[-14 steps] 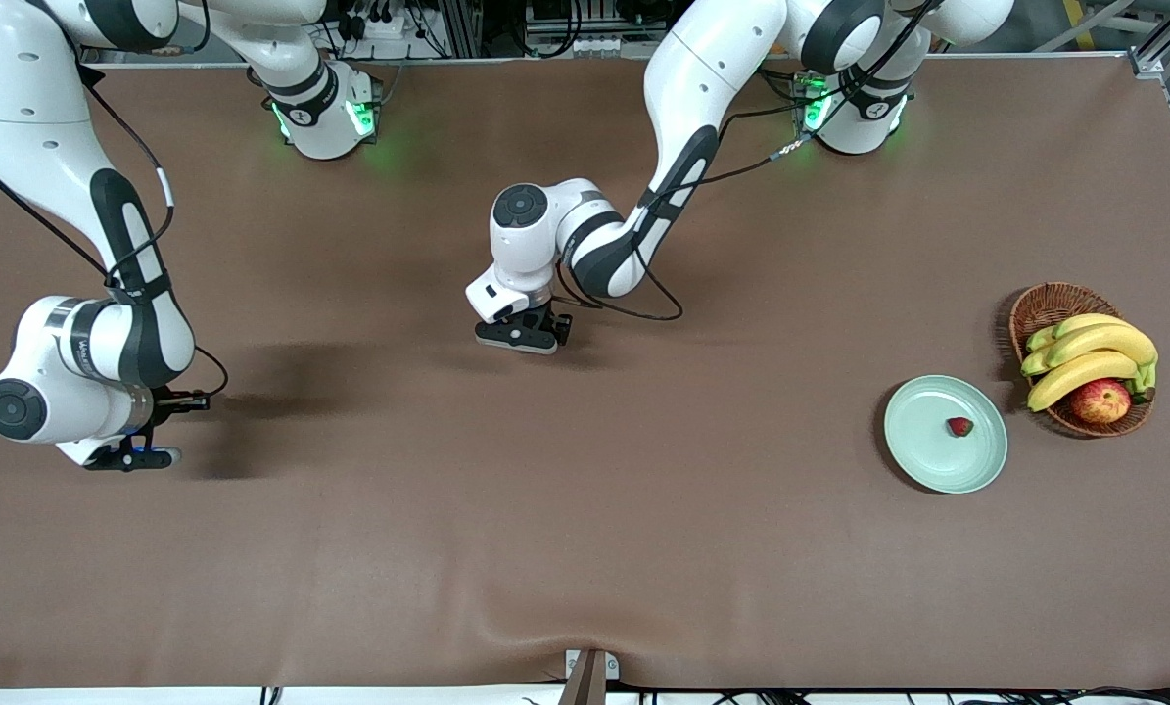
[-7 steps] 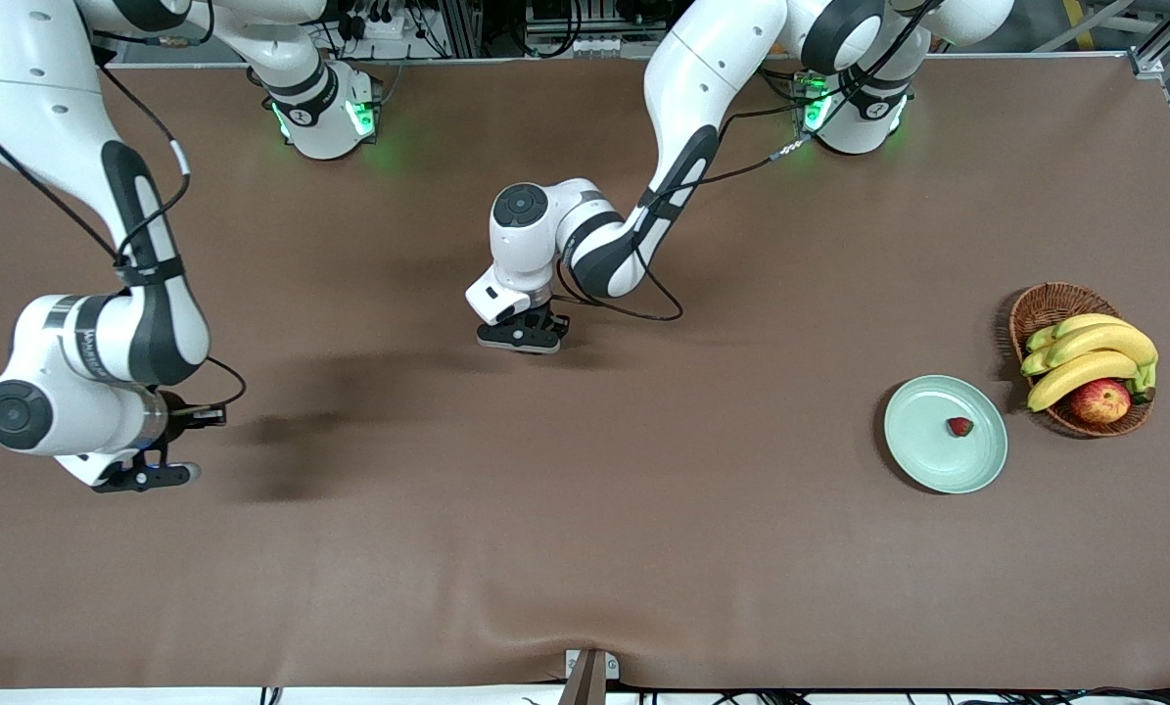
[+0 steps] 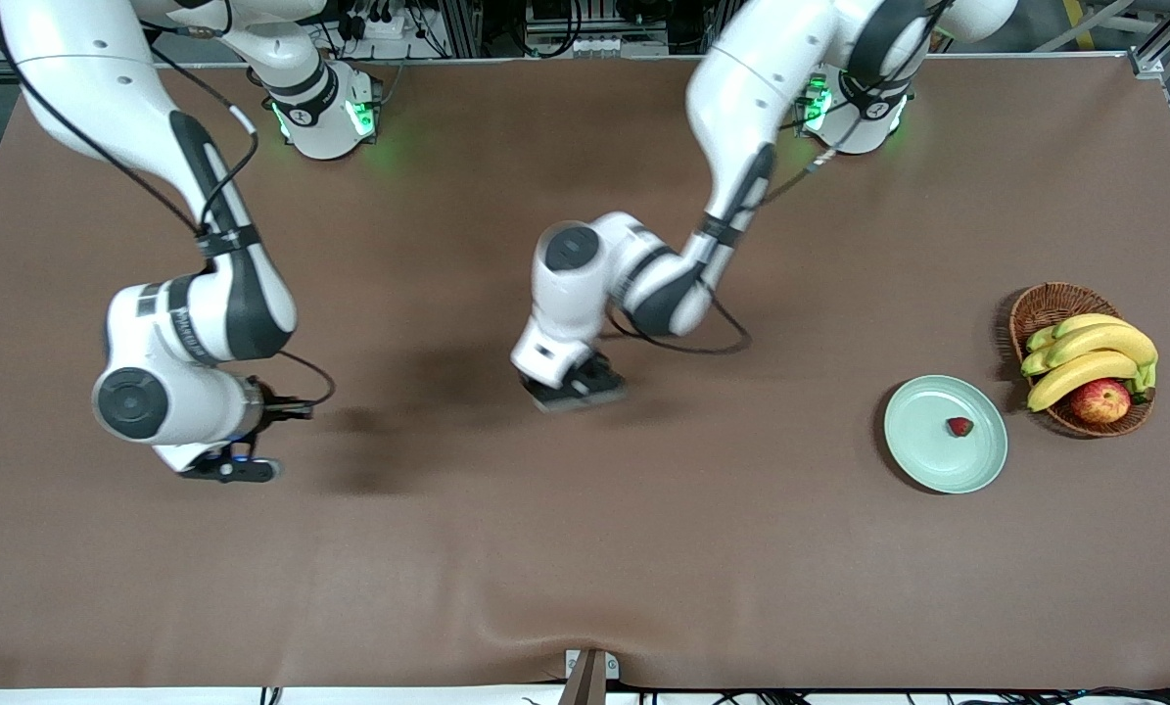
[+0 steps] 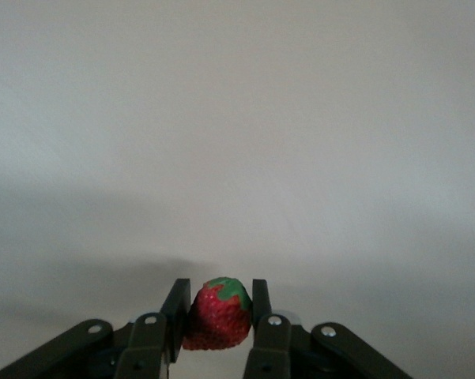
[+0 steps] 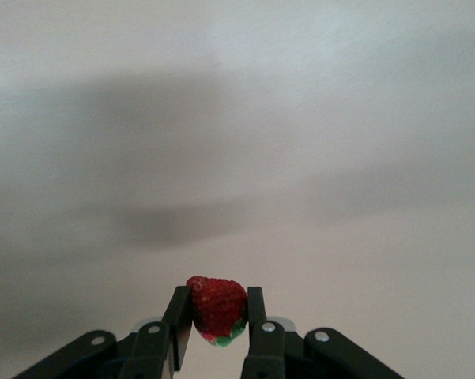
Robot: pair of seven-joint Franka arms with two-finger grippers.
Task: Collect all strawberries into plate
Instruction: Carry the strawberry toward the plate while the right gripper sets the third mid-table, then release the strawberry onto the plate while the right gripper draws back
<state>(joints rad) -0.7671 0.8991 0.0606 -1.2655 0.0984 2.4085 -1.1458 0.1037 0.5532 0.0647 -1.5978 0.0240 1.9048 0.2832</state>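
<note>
Carrying is the step in hand: each arm has a berry and the plate (image 3: pixel 945 434) sits at the lower right of the frame, beside the basket (image 3: pixel 1081 357), with one strawberry (image 3: pixel 959 426) already on it. The left gripper (image 3: pixel 579 392), mid-frame over bare desk (image 3: pixel 585 568), has its jaws pinching a berry (image 4: pixel 216 313). The right gripper (image 3: pixel 222 468), at lower left of the frame, has its jaws clamped on another berry (image 5: pixel 216 306). Both wrists point down, elbows bent. Next, I judge, each must travel over the plate, go low, and release without knocking the berry lying there.
</note>
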